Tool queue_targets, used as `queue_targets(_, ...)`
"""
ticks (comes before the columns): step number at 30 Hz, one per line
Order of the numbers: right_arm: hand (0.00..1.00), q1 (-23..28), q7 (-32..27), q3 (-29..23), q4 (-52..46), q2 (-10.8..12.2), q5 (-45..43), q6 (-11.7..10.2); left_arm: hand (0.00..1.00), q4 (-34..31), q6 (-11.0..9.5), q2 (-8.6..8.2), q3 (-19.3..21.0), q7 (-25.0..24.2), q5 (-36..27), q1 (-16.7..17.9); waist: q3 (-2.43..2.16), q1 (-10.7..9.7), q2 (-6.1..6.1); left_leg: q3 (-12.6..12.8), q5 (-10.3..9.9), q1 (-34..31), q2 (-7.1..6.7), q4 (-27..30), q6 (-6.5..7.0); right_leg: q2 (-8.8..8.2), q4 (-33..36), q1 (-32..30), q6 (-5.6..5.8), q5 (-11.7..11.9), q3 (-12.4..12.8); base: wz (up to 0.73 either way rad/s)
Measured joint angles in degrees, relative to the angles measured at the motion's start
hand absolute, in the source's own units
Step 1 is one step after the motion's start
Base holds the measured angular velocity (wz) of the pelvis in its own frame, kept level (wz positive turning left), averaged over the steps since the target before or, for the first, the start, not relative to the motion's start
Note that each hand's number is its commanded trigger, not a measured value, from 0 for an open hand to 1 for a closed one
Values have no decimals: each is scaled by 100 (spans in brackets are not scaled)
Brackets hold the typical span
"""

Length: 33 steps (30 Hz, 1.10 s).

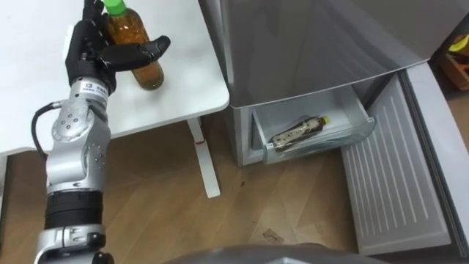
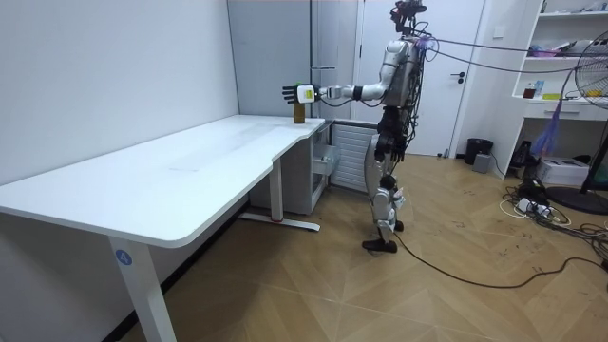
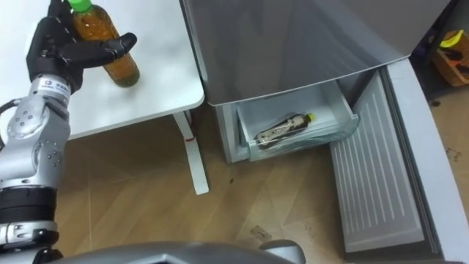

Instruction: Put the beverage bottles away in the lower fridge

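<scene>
An amber drink bottle [image 1: 149,72] with a green cap stands upright near the corner of the white table [image 1: 192,70]. My left hand [image 1: 89,53] is at its left side, with straight fingers behind the bottle and the thumb lying across its front. The hand is open and the bottle rests on the table. In the room view the left hand [image 2: 291,93] reaches out over the table to the bottle [image 2: 298,112]. A second bottle [image 1: 297,132] lies on its side in the pulled-out drawer [image 1: 355,111] of the lower fridge.
The grey fridge [image 1: 308,44] stands right of the table, its lower door [image 1: 396,176] swung open toward me. A white table leg [image 1: 204,158] stands by the fridge. I stand on the wooden floor [image 1: 220,227] facing both.
</scene>
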Motion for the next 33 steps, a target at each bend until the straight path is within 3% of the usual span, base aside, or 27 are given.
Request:
queue_targets(11, 0, 49, -58, 3, -33, 2, -171, 179, 0, 156, 138, 87, 1, 21, -12, -100, -19, -36, 31, 91, -3, 52, 32, -15, -7, 27, 0, -8, -27, 17, 66, -4)
queue_targets(12, 0, 46, -59, 2, -33, 2, -177, 179, 55, 157, 139, 88, 2, 22, -18, -100, -18, -36, 31, 97, -3, 57, 32, -25, -7, 27, 0, -7, -27, 17, 71, -5)
queue_targets(13, 0, 46, -61, 1, -36, 2, -183, 179, 65, 158, 140, 96, 3, 25, -111, -101, -19, -35, 31, 110, -3, 64, 31, -41, -7, 27, 1, -9, -27, 17, 81, -6)
queue_targets(14, 0, 47, -61, 0, -46, 1, -183, 178, 100, 158, 141, 111, 2, 25, -173, -101, -19, -34, 31, 122, -3, 73, 31, -40, -7, 28, 1, -11, -27, 17, 96, -6)
queue_targets(22, 0, 4, -58, 0, -65, -2, -175, 175, 100, 207, 141, 229, -5, 138, -787, -108, -8, -100, 57, 138, -7, 88, 31, -50, -13, 34, -1, -14, -27, 17, 135, -1)
queue_targets(27, 0, -2, -54, 10, -79, -4, -178, 174, 100, 440, 150, 293, -21, 214, -820, -257, 10, -107, 113, 138, -8, 86, 30, -57, -14, 34, -2, -13, -27, 17, 136, 0)
queue_targets(33, 0, 0, -48, 14, -72, -5, -179, 176, 100, 726, 407, 300, -140, 256, -818, -309, -1, -113, 132, 139, -8, 74, 29, -73, -14, 35, -4, -34, -27, 16, 138, 0)
